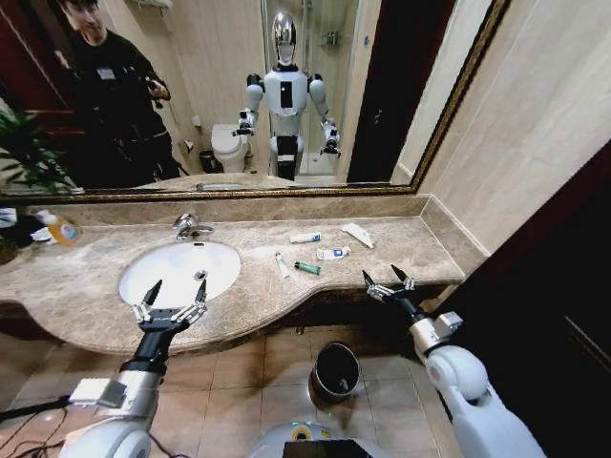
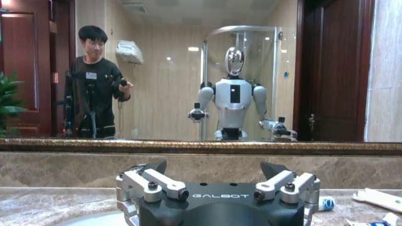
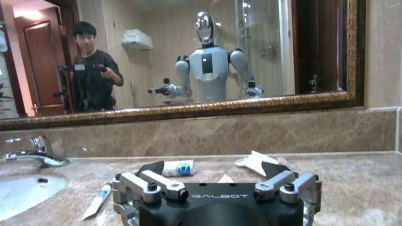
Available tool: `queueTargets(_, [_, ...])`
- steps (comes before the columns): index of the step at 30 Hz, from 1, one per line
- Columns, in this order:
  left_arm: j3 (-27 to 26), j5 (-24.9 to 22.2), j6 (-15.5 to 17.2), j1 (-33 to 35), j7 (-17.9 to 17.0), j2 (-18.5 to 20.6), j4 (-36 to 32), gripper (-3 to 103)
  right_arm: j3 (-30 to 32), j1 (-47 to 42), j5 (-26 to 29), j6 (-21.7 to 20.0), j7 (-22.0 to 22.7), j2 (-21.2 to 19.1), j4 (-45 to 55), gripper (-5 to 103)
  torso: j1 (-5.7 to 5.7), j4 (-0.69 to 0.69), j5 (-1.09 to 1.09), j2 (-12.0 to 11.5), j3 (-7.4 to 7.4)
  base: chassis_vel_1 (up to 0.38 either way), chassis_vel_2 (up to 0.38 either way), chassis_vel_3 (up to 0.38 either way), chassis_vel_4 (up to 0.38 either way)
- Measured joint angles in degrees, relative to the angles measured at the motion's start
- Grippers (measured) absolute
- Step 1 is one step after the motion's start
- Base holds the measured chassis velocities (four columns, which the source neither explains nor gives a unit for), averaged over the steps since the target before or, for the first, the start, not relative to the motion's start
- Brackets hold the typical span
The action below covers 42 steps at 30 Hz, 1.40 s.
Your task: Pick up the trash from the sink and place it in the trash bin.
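Both claws spread, grasping nothing: left gripper (image 1: 172, 298) over sink (image 1: 143, 286) front rim, right gripper (image 1: 388, 280) at counter edge. Trash (image 1: 307, 268) on countertop (image 1: 401, 243) beside basin; trash bin (image 1: 336, 371) on floor, partly hidden under counter.

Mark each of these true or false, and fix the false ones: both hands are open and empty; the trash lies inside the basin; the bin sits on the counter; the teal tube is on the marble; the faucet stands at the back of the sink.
1. Both hands are open and empty. True: the left hand is over the sink's front rim, the right hand at the counter's front edge.
2. The trash lies inside the basin. False: the small tubes and packets lie on the marble countertop beside it.
3. The bin sits on the counter. False: the trash bin stands on the floor below.
4. The teal tube is on the marble. True.
5. The faucet stands at the back of the sink. True.
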Motion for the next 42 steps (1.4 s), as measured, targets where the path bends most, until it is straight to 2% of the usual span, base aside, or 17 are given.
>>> queueTargets(17, [0.0, 0.0, 0.0, 0.0, 0.0, 0.0, 0.0, 100, 2.1, -5.3, -1.7, 0.3, 0.6, 0.0, 4.4, 100, 0.0, 0.0, 0.0, 0.0, 0.0, 0.0, 0.0, 0.0, 0.0])
queueTargets(29, [0.0, 0.0, 0.0, 0.0, 0.0, 0.0, 0.0, 100, -0.1, -2.2, -2.3, -1.7, 1.3, -0.5, 3.9, 100, 0.0, 0.0, 0.0, 0.0, 0.0, 0.0, 0.0, 0.0, 0.0])
queueTargets(34, [0.0, 0.0, 0.0, 0.0, 0.0, 0.0, 0.0, 100, -1.1, 1.1, -1.1, -3.2, -0.4, -2.6, 1.6, 100, 0.0, 0.01, 0.0, 0.0, 0.0, 0.0, 0.0, 0.0, 0.0])
queueTargets(42, [0.0, 0.0, 0.0, 0.0, 0.0, 0.0, 0.0, 100, -2.0, 3.5, -1.1, -3.4, -0.5, -3.1, -1.2, 100, 0.0, 0.0, 0.0, 0.0, 0.01, 0.0, 0.0, 0.0, 0.0])
